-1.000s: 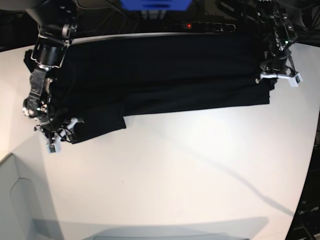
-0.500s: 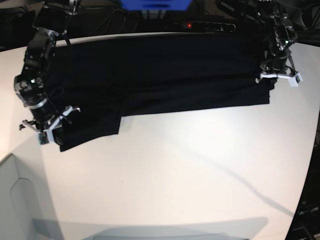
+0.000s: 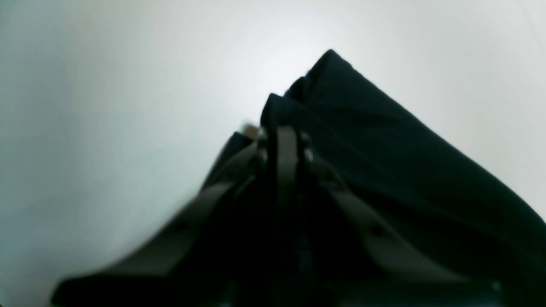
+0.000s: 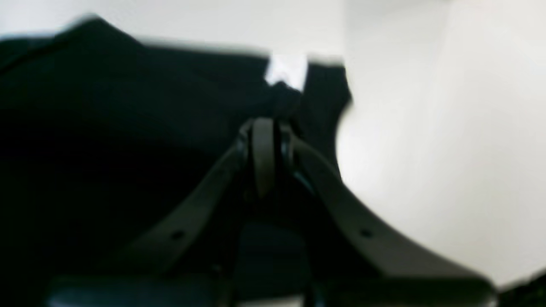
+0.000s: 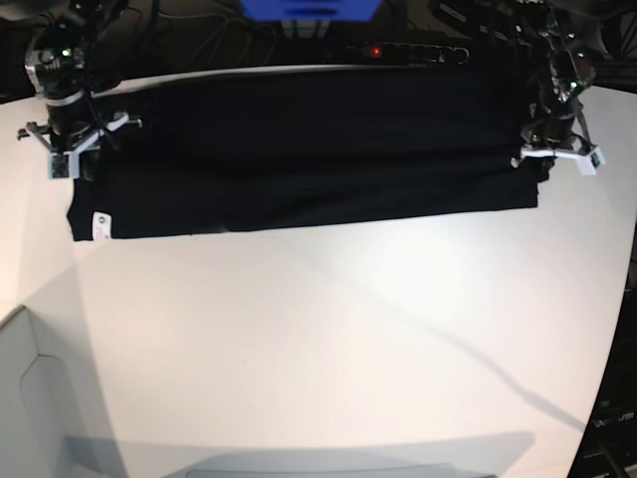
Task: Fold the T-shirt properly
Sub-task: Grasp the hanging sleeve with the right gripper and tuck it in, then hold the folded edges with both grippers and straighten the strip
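Note:
The black T-shirt lies as a long, flat band across the far part of the white table, plain side up. Its small white tag shows at the near left corner. My right gripper is shut on the shirt's left end. In the right wrist view the right gripper pinches black cloth just below the tag. My left gripper is shut on the shirt's right end. In the left wrist view the left gripper holds layered cloth.
A blue box and a black power strip with a red light sit behind the table's far edge. A pale grey panel lies at the near left. The table's right edge curves down at the right.
My right gripper has moved up and back toward me with the shirt's left end, pulling the drooping sleeve part up into a straight band. The left arm has stayed still.

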`<state>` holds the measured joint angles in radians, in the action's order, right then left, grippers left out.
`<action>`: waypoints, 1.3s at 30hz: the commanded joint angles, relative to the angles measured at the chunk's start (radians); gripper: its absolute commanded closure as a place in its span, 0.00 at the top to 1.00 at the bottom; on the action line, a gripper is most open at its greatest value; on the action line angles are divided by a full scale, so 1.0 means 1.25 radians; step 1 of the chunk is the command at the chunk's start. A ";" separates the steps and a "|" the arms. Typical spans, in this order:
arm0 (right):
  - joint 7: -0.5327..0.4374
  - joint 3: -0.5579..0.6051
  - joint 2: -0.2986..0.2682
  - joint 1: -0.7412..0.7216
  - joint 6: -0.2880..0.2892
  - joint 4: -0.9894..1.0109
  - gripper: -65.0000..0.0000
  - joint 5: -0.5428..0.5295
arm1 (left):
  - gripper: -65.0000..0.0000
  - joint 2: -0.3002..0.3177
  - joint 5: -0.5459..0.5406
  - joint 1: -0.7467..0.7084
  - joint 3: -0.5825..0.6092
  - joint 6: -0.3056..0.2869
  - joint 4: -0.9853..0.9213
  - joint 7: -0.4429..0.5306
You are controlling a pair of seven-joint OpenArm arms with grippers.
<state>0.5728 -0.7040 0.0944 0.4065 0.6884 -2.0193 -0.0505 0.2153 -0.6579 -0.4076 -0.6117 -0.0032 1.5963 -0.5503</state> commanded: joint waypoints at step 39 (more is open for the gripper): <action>-0.013 -0.117 -0.009 0.023 0.008 0.149 0.22 -0.006 | 0.00 0.038 -0.008 -0.054 -0.003 -0.003 0.014 0.014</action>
<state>0.5804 -0.8444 0.0937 0.4324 0.6891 -1.8114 -0.0486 0.2493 -0.6674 -0.4717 -0.6109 -0.0071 1.6005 -0.5507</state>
